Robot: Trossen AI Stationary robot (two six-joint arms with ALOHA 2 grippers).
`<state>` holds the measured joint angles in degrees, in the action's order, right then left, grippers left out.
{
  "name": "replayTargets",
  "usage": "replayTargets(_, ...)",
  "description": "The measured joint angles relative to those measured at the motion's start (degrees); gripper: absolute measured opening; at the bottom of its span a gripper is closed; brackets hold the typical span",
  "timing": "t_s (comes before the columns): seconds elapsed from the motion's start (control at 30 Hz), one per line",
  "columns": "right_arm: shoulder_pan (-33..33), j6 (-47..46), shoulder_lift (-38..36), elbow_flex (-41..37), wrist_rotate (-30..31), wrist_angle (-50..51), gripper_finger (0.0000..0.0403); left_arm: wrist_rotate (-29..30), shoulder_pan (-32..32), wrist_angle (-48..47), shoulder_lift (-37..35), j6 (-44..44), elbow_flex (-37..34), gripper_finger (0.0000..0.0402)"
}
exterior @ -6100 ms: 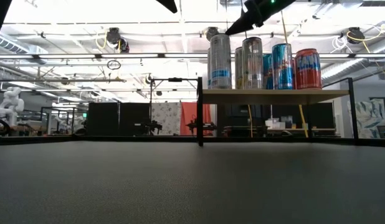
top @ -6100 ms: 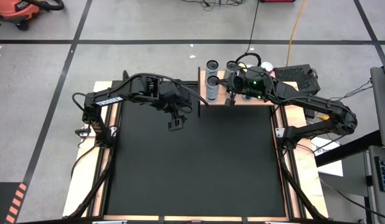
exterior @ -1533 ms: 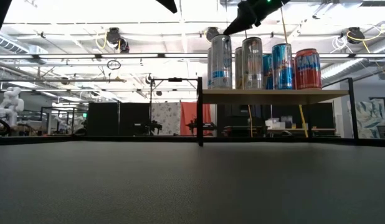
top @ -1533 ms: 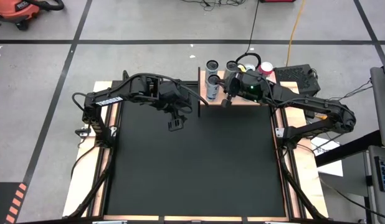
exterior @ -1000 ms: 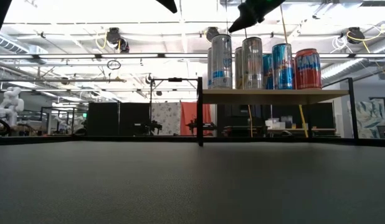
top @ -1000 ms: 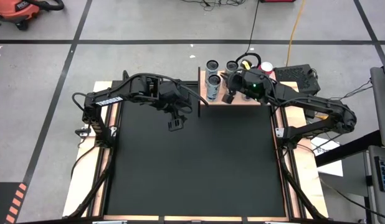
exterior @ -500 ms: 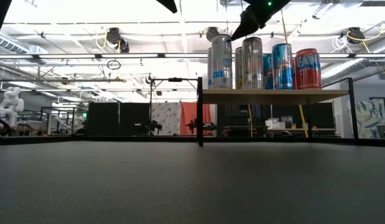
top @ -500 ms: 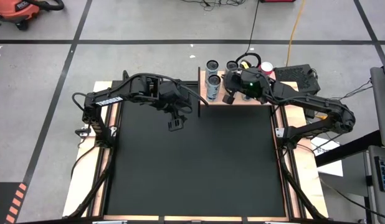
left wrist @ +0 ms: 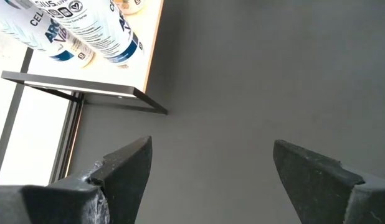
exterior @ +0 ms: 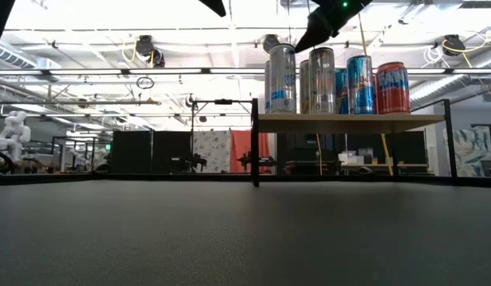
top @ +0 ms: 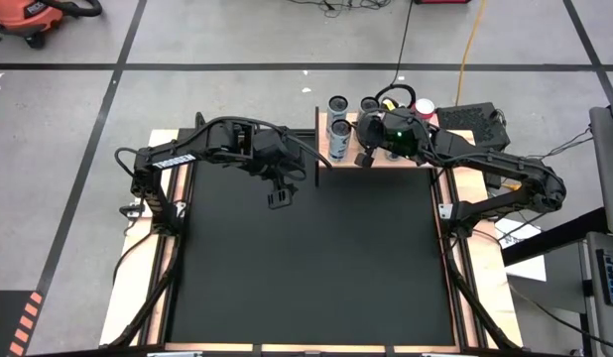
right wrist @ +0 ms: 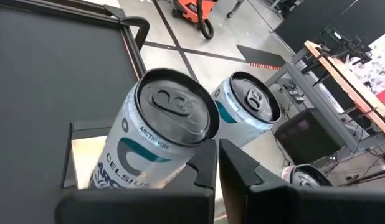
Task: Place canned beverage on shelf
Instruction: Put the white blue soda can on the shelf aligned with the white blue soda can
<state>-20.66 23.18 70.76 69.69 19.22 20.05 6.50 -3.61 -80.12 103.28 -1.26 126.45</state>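
The light wooden shelf [exterior: 349, 121] stands at the table's far edge and carries several upright cans: at least three silver ones [exterior: 280, 78] [exterior: 321, 79], a blue one [exterior: 359, 83] and a red one [exterior: 392, 87]. My right gripper [exterior: 303, 41] is shut, holds nothing, and hangs slanting down just over the tops of the silver cans. In the right wrist view its fingers [right wrist: 208, 163] sit beside the near can's rim [right wrist: 177, 106]. My left gripper [top: 279, 198] waits open above the black mat, left of the shelf, with nothing between its fingers [left wrist: 211, 168]. My right gripper's shut fingertips [right wrist: 208, 163] stand right beside the upper rim of the near silver can [right wrist: 199, 140], coming in slanting from above. Whether they touch it, I cannot tell.
The black mat [top: 306, 268] covers the table in front of the shelf. A dark post [exterior: 254, 143] marks the shelf's left end. Another can top [right wrist: 298, 175] shows farther along the shelf. Beyond the table lies grey floor with cables.
My right gripper has tipped its shut fingertips a little downward, toward the tops of the silver cans. The cans have stayed upright in place.
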Motion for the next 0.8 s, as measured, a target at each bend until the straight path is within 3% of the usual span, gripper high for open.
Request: replayTargets(0.8, 3.54, -1.51, 0.00, 0.00, 0.50, 3.16, 0.0000, 0.00, 0.00, 0.00, 0.00, -0.04, -0.02, 0.0333)
